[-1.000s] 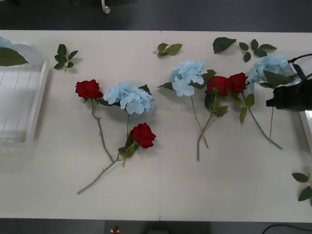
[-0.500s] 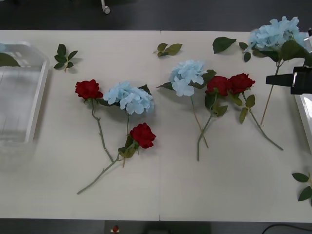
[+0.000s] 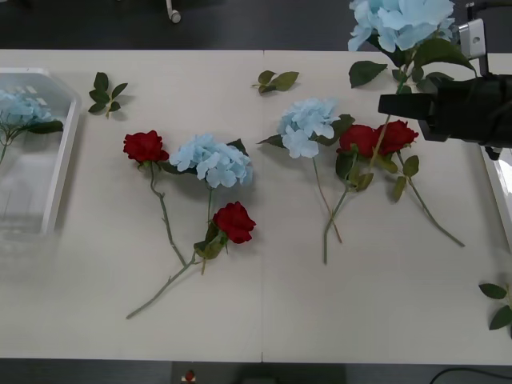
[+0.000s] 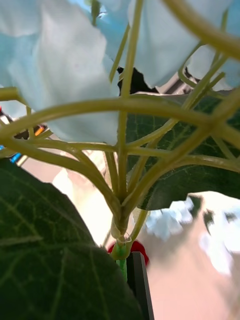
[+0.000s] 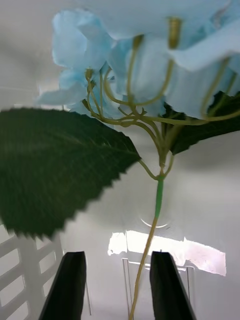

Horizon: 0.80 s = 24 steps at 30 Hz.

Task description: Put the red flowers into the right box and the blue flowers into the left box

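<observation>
**Blue bloom up on the right, another down in the left box**

Since a second ago my right arm has lifted a blue flower (image 3: 402,18) off the far right of the surface; its cluster now hangs high at the far edge, its tan stem trailing down toward the pair of roses (image 3: 376,138). On the left, a blue flower (image 3: 22,108) that was barely in sight at the corner now lies inside the left box (image 3: 66,152).

My right claw (image 4: 131,272) is closed on the lifted stem just under the point where the cluster branches; one dark finger stands beside the green stem base. I judge the step in hand to be carrying this bloom across to the left box. Doing it well means keeping it high, so the dangling stem clears the roses and the blue flower (image 3: 308,124) at centre, and crossing without swinging, since the grip sits near the top-heavy head.

My left claw (image 5: 115,287) is spread open, the stem of the delivered blue flower passing loosely between its fingers (image 5: 70,290), touching neither that I can see. It should back straight out so the leaf does not snag.

The left box holds that one blue flower with its leaf at its far end; the rest looks bare. The right box (image 3: 500,192) shows as a white sliver at the right edge, contents hidden. Four red flowers, such as the one at left (image 3: 145,146), and two blue ones remain on the surface (image 3: 264,304).
</observation>
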### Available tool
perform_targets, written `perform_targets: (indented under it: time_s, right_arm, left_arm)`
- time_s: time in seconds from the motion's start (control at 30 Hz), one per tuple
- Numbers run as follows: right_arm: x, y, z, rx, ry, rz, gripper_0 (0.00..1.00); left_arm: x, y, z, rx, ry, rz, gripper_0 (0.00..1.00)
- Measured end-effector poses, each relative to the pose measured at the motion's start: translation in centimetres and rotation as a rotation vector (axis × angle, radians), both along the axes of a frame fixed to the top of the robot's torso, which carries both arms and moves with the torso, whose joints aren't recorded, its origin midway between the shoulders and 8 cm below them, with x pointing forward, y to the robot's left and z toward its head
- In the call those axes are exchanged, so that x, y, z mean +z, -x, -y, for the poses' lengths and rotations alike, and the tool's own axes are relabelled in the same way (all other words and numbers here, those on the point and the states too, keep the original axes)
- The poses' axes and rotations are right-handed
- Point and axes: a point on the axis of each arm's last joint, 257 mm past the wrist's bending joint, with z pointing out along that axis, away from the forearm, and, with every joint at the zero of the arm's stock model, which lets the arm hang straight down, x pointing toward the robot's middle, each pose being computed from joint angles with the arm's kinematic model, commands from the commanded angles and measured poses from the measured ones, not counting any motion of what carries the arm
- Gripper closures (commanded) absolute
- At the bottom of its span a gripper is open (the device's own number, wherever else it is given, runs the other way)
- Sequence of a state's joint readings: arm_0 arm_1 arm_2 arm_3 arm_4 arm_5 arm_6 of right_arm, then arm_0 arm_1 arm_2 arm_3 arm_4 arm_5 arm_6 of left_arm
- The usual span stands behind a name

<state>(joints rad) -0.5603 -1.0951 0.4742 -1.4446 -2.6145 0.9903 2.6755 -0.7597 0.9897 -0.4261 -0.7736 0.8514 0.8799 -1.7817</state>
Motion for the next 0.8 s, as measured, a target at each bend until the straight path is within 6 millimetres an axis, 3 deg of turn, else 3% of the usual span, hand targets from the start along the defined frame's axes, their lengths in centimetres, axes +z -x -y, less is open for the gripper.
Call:
perform_targets:
  time_s: [0.13,0.23,0.4,0.53,0.8]
  right_arm:
    - [1.4,0.4,-3.1,0.031,-0.073,0.023,1.00]
    - [1.3,0.9,-5.1,0.064,-0.098,0.029,1.00]
    - [0.8,0.2,-9.2,0.097,-0.052,0.105,1.00]
    - [1.4,-0.4,-12.4,0.121,-0.045,0.060,1.00]
    - [2.1,-1.8,-17.8,0.169,-0.040,-0.017,1.00]
  left_arm:
    - [0.3,-0.5,0.9,-0.012,0.022,0.014,0.00]
    - [1.5,-0.9,1.7,-0.021,0.043,0.028,0.00]
    - [6.4,-1.3,3.0,-0.022,0.128,0.069,0.00]
    - [10.4,-0.8,3.2,-0.076,0.150,0.084,0.00]
    - [14.6,1.4,5.5,-0.192,0.205,0.049,0.00]
